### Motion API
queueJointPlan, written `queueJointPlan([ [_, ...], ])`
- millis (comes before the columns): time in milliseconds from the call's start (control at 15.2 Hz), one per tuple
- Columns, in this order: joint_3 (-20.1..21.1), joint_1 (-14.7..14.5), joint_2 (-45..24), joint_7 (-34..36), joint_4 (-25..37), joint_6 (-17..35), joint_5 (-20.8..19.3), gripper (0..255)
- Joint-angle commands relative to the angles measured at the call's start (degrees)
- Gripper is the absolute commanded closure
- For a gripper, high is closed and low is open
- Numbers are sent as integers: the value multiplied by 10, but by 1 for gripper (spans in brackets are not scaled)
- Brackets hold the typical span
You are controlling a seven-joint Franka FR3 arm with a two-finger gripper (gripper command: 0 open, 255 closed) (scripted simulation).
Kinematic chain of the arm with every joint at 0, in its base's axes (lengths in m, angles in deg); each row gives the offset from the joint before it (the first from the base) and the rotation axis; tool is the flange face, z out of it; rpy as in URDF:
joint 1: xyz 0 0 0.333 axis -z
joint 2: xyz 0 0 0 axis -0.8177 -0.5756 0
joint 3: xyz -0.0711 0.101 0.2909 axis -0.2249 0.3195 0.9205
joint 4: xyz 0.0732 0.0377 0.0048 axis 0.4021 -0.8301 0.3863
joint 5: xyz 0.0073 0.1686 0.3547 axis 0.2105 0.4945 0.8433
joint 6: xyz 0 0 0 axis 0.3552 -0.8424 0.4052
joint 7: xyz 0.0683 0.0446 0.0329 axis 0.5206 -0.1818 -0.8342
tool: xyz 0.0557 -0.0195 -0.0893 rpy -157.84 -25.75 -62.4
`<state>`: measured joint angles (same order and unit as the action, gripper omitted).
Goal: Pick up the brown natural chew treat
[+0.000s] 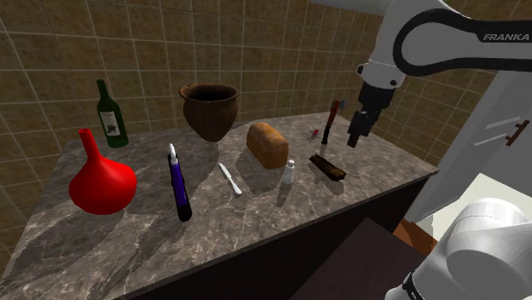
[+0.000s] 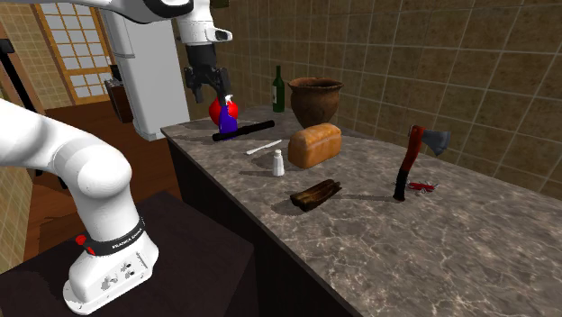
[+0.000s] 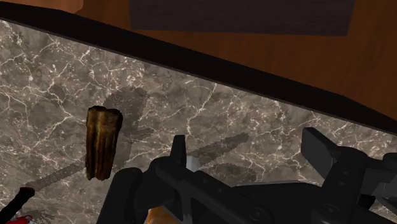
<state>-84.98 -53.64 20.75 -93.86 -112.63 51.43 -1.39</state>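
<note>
**Chew treat sits outside the open fingers**

The brown chew treat (image 1: 328, 168) lies flat on the marble counter (image 1: 256, 213) near its front edge, between the salt shaker (image 1: 290, 173) and the axe (image 1: 329, 128). The gripper (image 1: 353, 142) hangs above it, fingers (image 3: 179, 147) spread wide and empty. In the wrist view the treat lies beyond one finger. We judge a sideways shift is needed, then closing across its long axis.
</note>
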Motion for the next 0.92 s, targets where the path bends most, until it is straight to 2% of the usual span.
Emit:
queueJointPlan([
  [0, 0, 0, 0, 0, 0, 0, 0, 0],
  [396, -25, 18, -127, -4, 28, 80, -21, 0],
  [858, -54, 35, -284, -10, 91, 151, -35, 0],
])
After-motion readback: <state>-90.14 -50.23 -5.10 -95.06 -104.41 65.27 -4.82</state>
